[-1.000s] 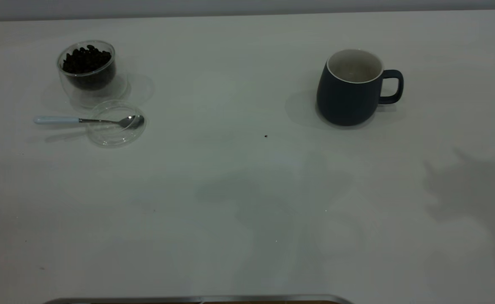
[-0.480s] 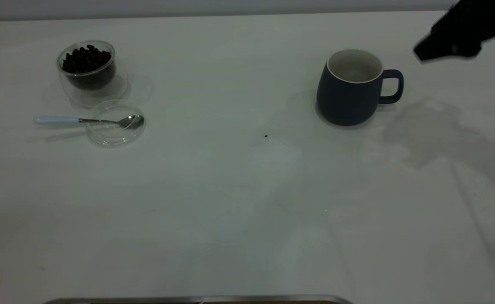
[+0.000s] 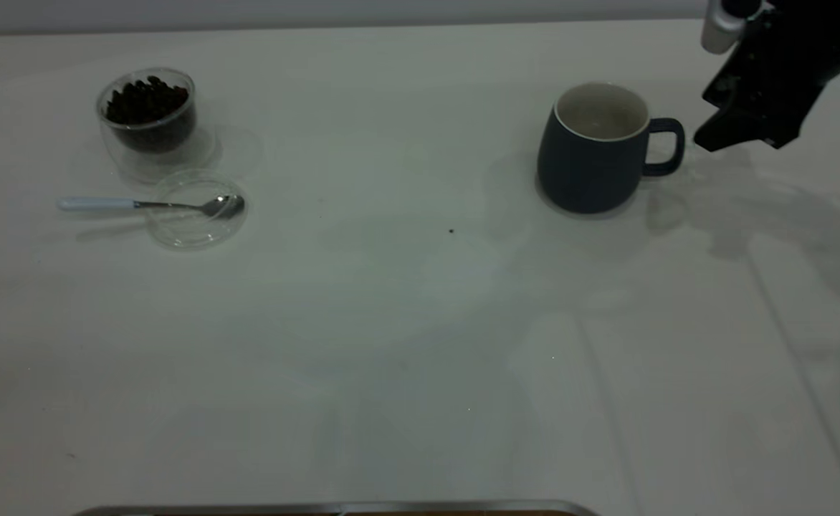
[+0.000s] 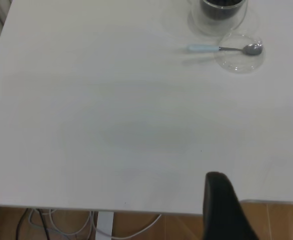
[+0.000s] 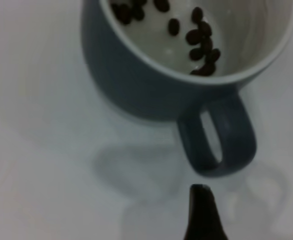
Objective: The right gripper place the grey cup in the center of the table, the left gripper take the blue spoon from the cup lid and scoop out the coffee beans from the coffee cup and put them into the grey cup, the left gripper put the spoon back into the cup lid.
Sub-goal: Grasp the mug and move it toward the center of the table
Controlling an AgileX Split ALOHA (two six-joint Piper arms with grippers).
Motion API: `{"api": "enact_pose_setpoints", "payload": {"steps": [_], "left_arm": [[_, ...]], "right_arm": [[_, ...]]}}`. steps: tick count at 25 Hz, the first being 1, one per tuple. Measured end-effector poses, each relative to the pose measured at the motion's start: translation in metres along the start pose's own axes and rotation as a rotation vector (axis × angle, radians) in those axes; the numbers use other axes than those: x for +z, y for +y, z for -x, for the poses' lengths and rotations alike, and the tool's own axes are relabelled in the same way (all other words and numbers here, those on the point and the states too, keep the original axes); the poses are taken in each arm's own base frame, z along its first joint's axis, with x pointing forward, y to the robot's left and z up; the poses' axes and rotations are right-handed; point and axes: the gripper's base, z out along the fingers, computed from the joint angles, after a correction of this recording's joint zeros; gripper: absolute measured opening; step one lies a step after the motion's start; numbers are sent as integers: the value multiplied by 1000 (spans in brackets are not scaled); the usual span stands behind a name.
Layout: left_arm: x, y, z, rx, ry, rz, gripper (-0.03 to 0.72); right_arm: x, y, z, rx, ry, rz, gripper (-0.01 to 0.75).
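on your right half of the table point(image 3: 420, 358) the grey cup point(image 3: 590, 158) stands upright, handle toward the right gripper point(image 3: 714, 136), which hovers just beside it holding nothing; its jaws stand open. a few coffee beans point(image 5: 199, 37) lie inside.

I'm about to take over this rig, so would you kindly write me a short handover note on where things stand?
Right end effector: beside the grey cup's handle, not touching; holds nothing.
Left end effector: parked at the table's edge, away from everything.
Grey cup sits right of center, a few beans already inside.
Blue spoon rests with its bowl in the cup lid, next to the coffee cup.
Done: nothing. Left: all steps.
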Motion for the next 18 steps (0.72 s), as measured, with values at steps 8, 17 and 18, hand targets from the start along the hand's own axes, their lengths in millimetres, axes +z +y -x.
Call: {"api": "enact_pose_setpoints", "payload": {"steps": [8,17,18], "left_arm": [[0,0,0,0,0,0,445],[0,0,0,0,0,0,445],[0,0,0,0,0,0,445]], "right_arm": [[8,0,7,-12,-54,71,530],[40,16,40,-80,-81,122,530],[43,18,46,-89,-89,124,530]]}}
